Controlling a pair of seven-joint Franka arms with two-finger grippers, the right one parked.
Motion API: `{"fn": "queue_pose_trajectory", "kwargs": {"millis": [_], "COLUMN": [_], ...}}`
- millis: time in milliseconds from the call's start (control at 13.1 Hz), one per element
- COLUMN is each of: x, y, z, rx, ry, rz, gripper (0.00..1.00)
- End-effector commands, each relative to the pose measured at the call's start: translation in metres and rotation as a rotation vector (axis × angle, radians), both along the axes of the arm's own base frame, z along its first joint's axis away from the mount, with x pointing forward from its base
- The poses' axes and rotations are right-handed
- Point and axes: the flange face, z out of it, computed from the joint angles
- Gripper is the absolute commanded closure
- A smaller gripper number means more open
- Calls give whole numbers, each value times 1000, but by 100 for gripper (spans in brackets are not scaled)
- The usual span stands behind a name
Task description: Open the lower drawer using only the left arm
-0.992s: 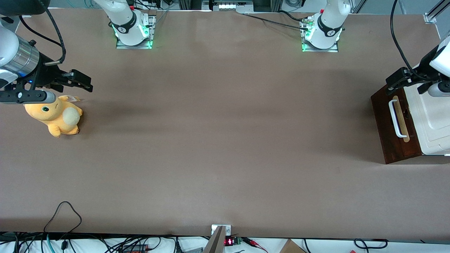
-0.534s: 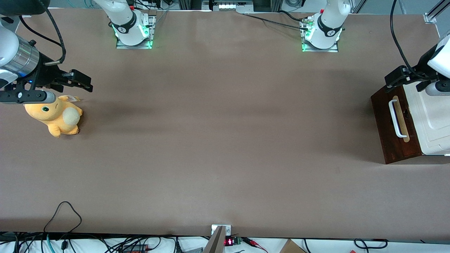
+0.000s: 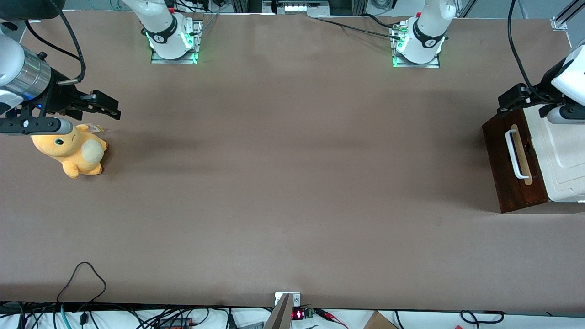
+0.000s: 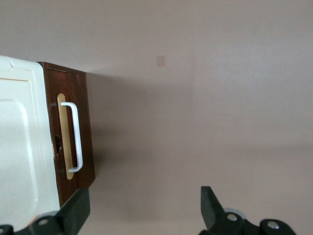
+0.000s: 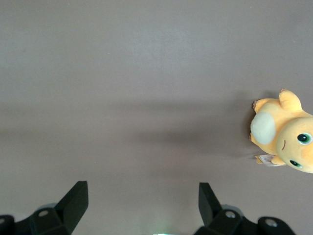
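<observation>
Lower drawer (image 3: pixel 512 167) sits shut at the working arm's end of the table (image 3: pixel 292 183), its dark brown front carrying a white bar handle (image 3: pixel 514 154) on a tan strip. No writing is legible on it. The left arm's gripper (image 3: pixel 512 98) hangs above the cabinet's corner farther from the front camera, clear of the handle, fingers (image 4: pixel 209 205) spread wide and grasping nothing. A yellow plush toy (image 3: pixel 73 151) lies toward the parked arm's end.

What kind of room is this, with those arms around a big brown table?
Most likely a robotics lab or test bench. Two arm bases are bolted to the table, cables trail along its edge, and the left arm's open end effector hovers above a small cabinet's lower drawer; a plush toy lies nearby.
</observation>
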Motion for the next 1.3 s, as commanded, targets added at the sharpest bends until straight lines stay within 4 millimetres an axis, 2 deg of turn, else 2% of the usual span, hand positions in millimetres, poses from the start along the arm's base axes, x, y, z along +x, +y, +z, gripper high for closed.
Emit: {"fn": "queue_pose_trajectory", "kwargs": {"millis": [0,153,229,382,458,611,763,1069,1221], "x": [0,1,2,3,3,-6,-11,-24,-43], "y": [2,-17,-16,-32,-47,-63,-63,-49,-42], "z": [0,-7,-16,-47,-71,-120,-173,-278,-331], "rx": [41,247,311,482,589,759,902,1106,1215], "ry": [21,37,54,88,94,91,106,141,92], "rz": [-40,-93,-69,-77,-76,-9,-2,-35,-59], "gripper": [0,0,0,0,0,0,0,1,1]}}
